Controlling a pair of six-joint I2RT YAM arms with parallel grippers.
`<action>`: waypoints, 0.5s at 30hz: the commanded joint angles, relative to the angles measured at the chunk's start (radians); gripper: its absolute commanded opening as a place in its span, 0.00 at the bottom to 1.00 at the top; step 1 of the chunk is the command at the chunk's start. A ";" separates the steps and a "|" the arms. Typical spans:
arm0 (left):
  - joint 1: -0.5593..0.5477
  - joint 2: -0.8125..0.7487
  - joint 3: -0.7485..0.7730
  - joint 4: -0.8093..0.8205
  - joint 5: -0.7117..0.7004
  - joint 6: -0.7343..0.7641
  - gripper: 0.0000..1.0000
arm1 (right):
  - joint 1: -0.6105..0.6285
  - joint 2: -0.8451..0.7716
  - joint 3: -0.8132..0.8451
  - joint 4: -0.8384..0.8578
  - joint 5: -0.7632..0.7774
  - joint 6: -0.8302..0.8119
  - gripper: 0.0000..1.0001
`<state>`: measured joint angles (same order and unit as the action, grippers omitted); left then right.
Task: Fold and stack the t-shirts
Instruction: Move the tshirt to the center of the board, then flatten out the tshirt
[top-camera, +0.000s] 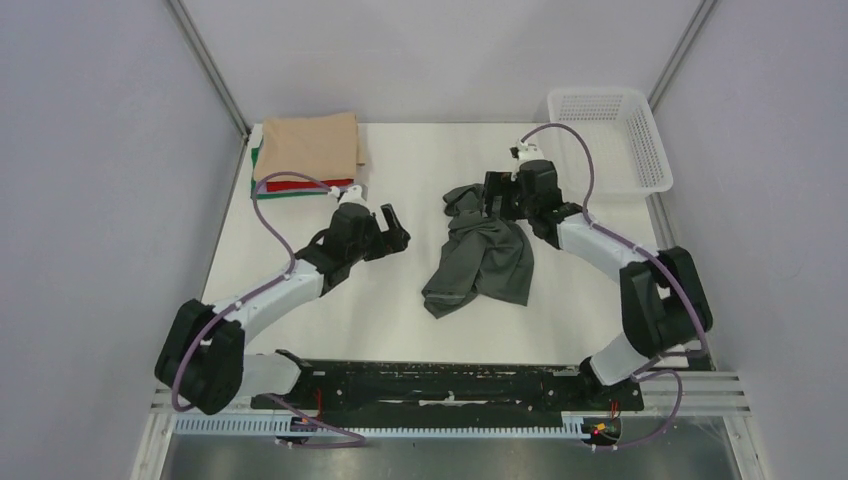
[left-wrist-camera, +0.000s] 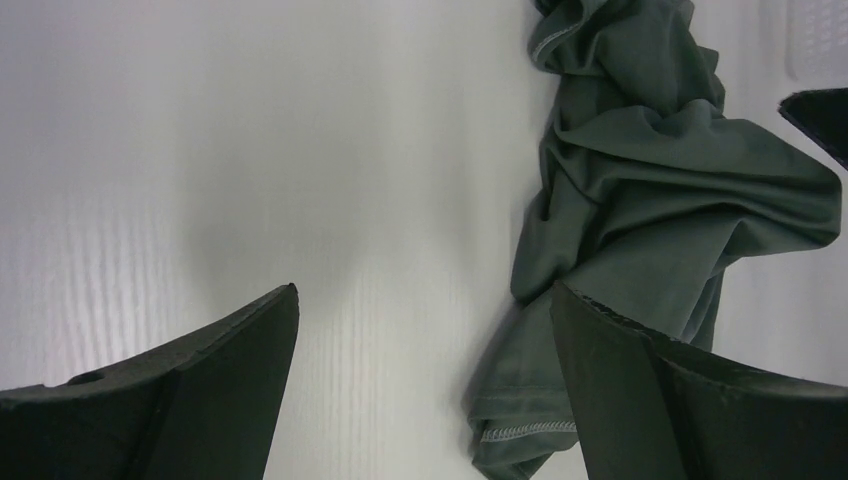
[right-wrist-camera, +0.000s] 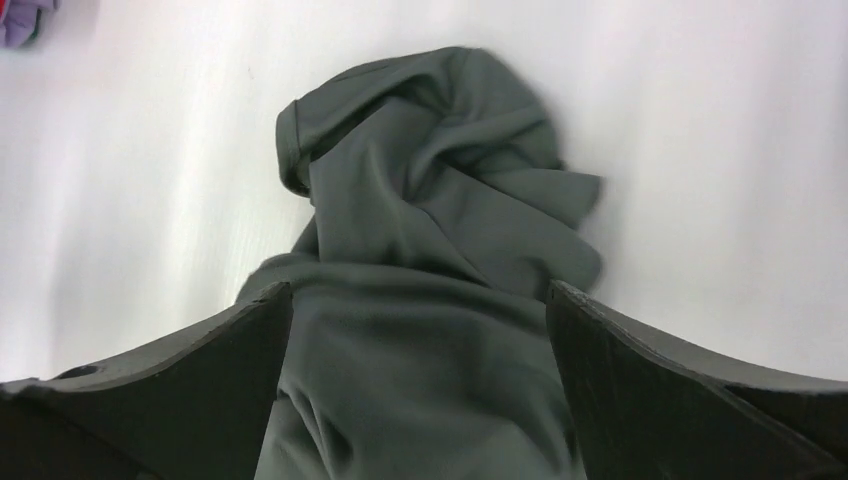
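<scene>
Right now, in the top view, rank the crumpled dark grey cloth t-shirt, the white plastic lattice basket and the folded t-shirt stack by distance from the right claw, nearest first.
From the right claw:
1. Crumpled dark grey cloth t-shirt: directly beneath it, mid-table.
2. White plastic lattice basket: far right corner.
3. Folded t-shirt stack, tan on top: far left corner.

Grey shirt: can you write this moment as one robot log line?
grey shirt: crumpled, mid-table | folded stack: far-left corner, tan on top | left jaws: open, beside shirt | right jaws: open, over shirt
</scene>
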<state>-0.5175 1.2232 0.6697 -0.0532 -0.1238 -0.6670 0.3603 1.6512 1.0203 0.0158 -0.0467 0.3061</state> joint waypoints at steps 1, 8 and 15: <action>0.002 0.148 0.127 0.122 0.090 0.084 1.00 | 0.000 -0.209 -0.129 0.018 0.210 -0.060 0.98; 0.005 0.450 0.413 0.100 0.152 0.150 1.00 | 0.000 -0.474 -0.405 -0.003 0.191 -0.050 0.98; 0.004 0.748 0.747 -0.051 0.235 0.200 1.00 | 0.000 -0.597 -0.565 -0.080 0.050 -0.042 0.98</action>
<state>-0.5163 1.8606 1.2701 -0.0162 0.0441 -0.5484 0.3618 1.0943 0.4988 -0.0193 0.0750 0.2699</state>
